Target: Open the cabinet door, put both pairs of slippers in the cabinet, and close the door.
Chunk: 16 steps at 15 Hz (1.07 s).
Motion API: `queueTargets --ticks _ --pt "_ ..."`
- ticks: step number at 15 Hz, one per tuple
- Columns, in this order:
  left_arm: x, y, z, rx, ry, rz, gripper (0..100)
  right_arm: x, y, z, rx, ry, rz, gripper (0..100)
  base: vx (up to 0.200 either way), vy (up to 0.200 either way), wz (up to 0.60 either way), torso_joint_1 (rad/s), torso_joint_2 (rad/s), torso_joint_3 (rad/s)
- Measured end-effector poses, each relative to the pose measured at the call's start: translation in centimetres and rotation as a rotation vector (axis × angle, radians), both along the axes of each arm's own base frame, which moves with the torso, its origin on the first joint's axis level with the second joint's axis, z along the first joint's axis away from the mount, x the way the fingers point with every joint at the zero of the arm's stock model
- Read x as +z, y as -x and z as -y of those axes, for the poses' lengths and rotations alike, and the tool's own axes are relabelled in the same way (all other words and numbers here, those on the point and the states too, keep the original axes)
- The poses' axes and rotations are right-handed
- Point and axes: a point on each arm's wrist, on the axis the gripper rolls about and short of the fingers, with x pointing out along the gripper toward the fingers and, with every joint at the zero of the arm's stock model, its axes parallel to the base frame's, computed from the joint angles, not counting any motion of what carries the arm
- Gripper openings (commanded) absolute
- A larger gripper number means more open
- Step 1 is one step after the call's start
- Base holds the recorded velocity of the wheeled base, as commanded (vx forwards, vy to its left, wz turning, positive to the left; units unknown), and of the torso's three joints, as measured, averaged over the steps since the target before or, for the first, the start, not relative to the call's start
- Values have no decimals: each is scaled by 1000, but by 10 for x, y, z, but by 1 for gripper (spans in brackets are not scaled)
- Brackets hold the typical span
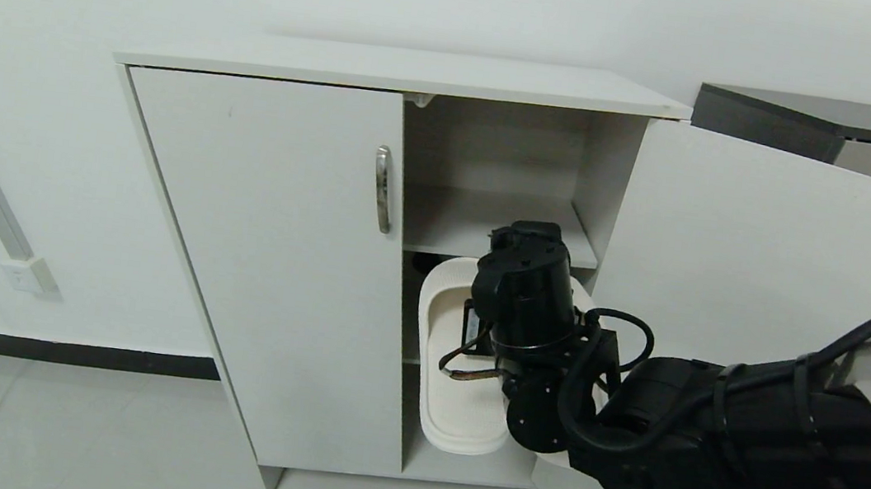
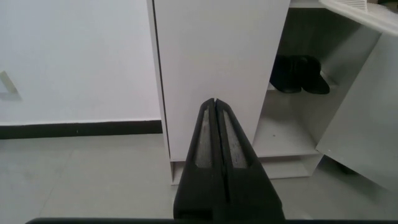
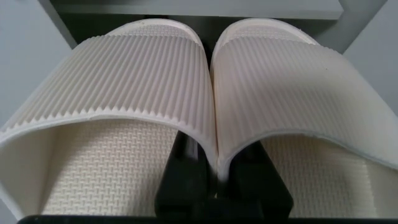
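With the black pair (image 2: pixel 301 74) already shelved, the right gripper (image 3: pixel 211 168), jaws seemingly pinching the white slippers (image 1: pixel 456 413) together, held them in the cabinet (image 1: pixel 390 69) opening at 5 o'clock from the handle (image 1: pixel 382 188), needing a push inward and release; the left gripper (image 2: pixel 214 134) hung closed, empty

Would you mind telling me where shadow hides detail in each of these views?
Head view: the cabinet front is evenly lit, but the compartment behind the white slippers is dark. Left wrist view: the dark slippers sit in shade on a shelf, detail lost. Right wrist view: the white slippers' ribbing is well lit; the right gripper pinching them lies in shadow.
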Motion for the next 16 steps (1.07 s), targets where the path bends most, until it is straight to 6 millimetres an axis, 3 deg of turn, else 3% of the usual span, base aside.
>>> queueTargets --ticks 2,16 --pt "0 0 0 0 0 0 0 2 0 0 0 8 16 0 0 0 0 0 0 0" --pt "0 0 0 0 0 0 0 12 1 1 11 3 53 0 200 0 0 2 2 3"
